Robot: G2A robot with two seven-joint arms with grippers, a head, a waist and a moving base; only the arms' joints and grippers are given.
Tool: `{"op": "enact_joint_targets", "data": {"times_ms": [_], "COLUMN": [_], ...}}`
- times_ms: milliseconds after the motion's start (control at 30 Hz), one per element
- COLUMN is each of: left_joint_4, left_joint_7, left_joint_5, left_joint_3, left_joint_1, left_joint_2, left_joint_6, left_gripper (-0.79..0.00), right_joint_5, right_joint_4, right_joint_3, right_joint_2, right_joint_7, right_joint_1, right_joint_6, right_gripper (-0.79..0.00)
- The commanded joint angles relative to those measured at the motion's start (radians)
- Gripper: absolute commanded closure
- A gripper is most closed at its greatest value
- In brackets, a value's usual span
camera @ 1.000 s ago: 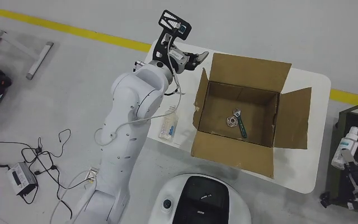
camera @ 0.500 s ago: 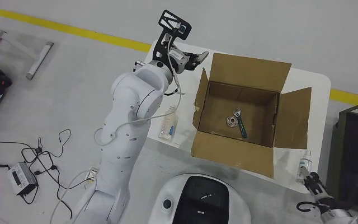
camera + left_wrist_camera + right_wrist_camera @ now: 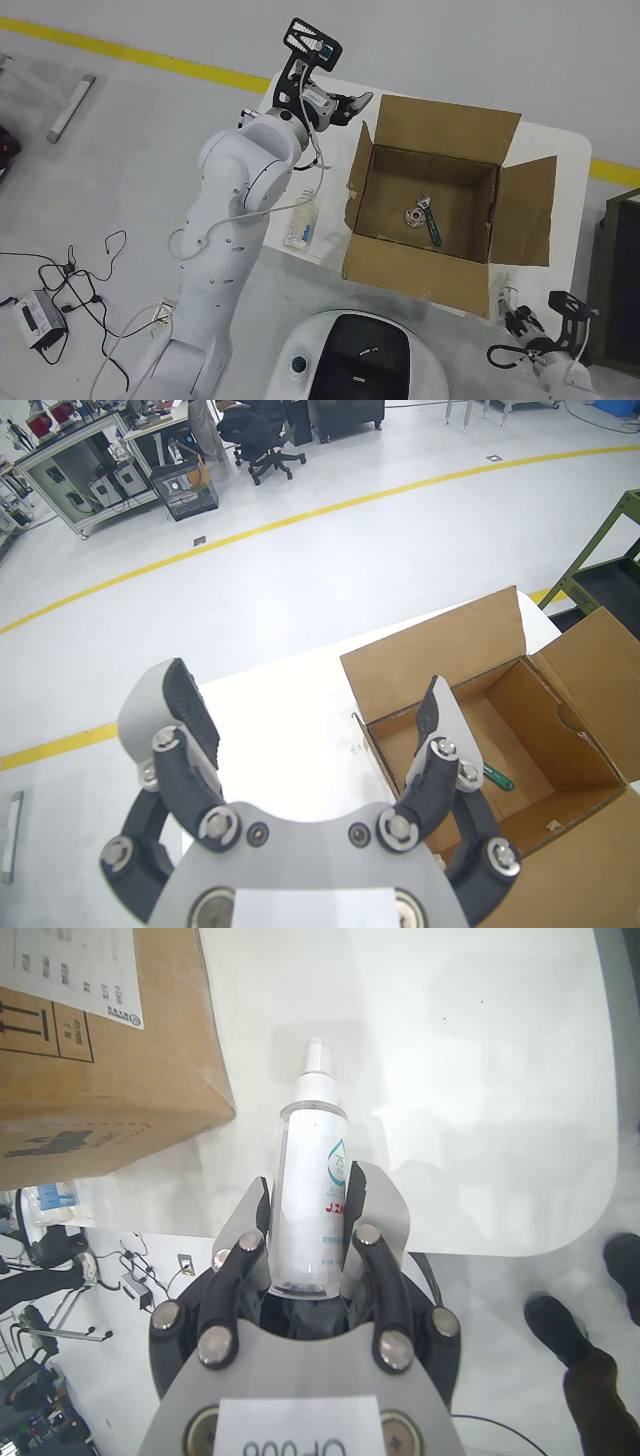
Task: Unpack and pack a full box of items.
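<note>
Right gripper [image 3: 311, 1182] is clamped on the lower body of the spray bottle [image 3: 314, 1128], nozzle leading, over the table [image 3: 500, 1078] edge just beside the cardboard box [image 3: 100, 1103]; probably positioned for packing. Left gripper [image 3: 305, 680] is wide apart, empty, parked clear beside the box. Wrench [image 3: 430, 222] lies inside.

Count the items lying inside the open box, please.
2: a wrench on the box floor, and a small metal part just beside its head. The near wall may hide more.
</note>
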Motion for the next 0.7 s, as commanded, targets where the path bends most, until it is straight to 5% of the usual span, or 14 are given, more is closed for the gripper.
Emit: {"op": "enact_joint_targets", "data": {"times_ms": [0,667], "left_joint_4": [0.0,0.0], "left_joint_7": [0.0,0.0], "left_joint_5": [0.0,0.0], "left_joint_3": [0.0,0.0], "left_joint_1": [0.0,0.0], "left_joint_2": [0.0,0.0], "left_joint_6": [0.0,0.0], "left_gripper": [-0.785,-0.785], "right_joint_5": [-0.029,-0.079], "right_joint_4": [-0.002,0.045], "right_joint_3": [-0.009,-0.046], "right_joint_2": [0.001,0.006], "right_joint_7": [0.005,-0.014], "right_joint_1": [-0.006,0.027], "right_joint_6": [0.009,0.059], "right_gripper": [0.0,0.0]}}
